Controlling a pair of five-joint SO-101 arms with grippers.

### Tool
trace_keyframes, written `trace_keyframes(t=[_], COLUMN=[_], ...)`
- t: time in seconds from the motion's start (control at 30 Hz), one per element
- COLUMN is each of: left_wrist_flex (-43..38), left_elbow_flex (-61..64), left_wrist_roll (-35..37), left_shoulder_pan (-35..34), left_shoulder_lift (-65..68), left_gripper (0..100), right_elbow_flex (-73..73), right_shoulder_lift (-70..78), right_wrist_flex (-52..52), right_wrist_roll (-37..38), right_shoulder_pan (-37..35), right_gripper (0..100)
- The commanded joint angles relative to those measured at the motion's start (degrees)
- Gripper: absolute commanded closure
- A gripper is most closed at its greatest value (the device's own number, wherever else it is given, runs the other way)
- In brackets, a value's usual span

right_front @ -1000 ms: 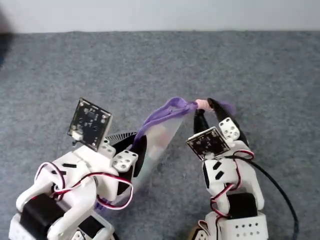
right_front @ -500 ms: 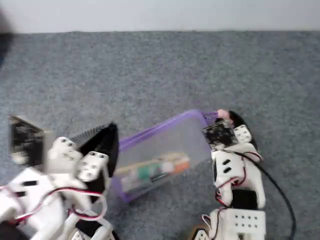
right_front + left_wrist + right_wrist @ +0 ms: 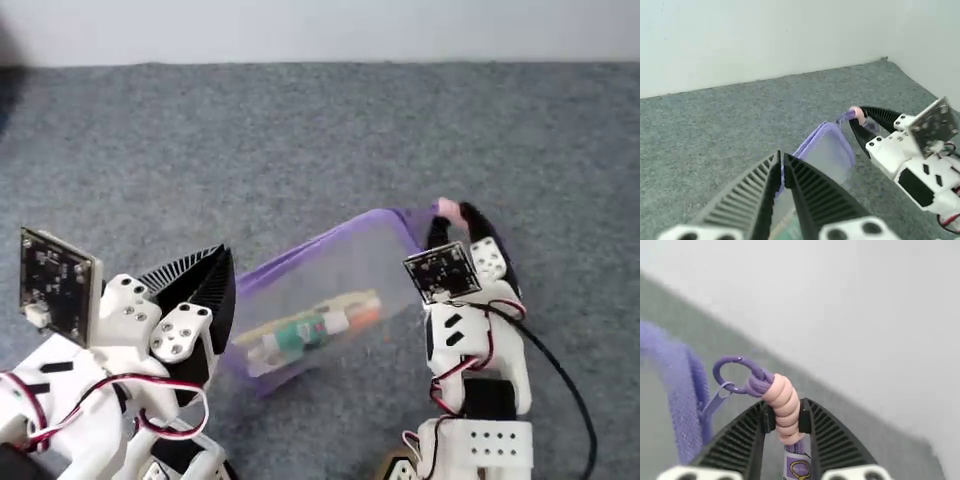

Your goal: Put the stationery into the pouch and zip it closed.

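A clear pouch with purple trim is held up over the grey mat, holding several pens and markers. My right gripper is at the pouch's far right corner, shut on the pink zipper pull, whose purple ring sticks out past the fingertips. In the left wrist view that gripper shows beside the pouch. My left gripper sits over the pouch's left end, its black fingers pressed together with nothing seen between them. The purple rim runs past underneath.
Grey carpet-like matting covers the table up to a pale wall at the back. Both arm bases crowd the near edge, with a black cable trailing at the right.
The left gripper let go of the bunched-up pouch and swung left. The pouch spread out with the stationery showing inside. The right gripper kept hold of the pull and shifted slightly right.
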Motion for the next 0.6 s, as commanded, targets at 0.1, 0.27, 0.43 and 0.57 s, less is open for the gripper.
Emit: trace_keyframes(t=[0.1,0.27,0.43,0.57], left_wrist_flex=[-1.9,-1.9,-4.8,-8.6], left_elbow_flex=[-1.3,-1.3,2.5,6.8], left_wrist_roll=[-0.4,-0.2,-0.4,-0.4], left_shoulder_pan=[0.1,0.2,0.3,0.7], left_shoulder_lift=[0.5,0.7,0.7,0.7], left_gripper=[89,76,76,76], right_elbow_flex=[-14.8,-19.2,-19.7,-19.6], right_shoulder_lift=[-1.0,-1.0,-1.0,-0.7], right_wrist_flex=[-1.1,-1.0,-1.0,-1.0], right_wrist_roll=[-1.1,0.0,2.5,2.5], right_shoulder_pan=[-10.7,-17.5,-21.7,-22.8], right_gripper=[99.1,99.1,99.1,99.1])
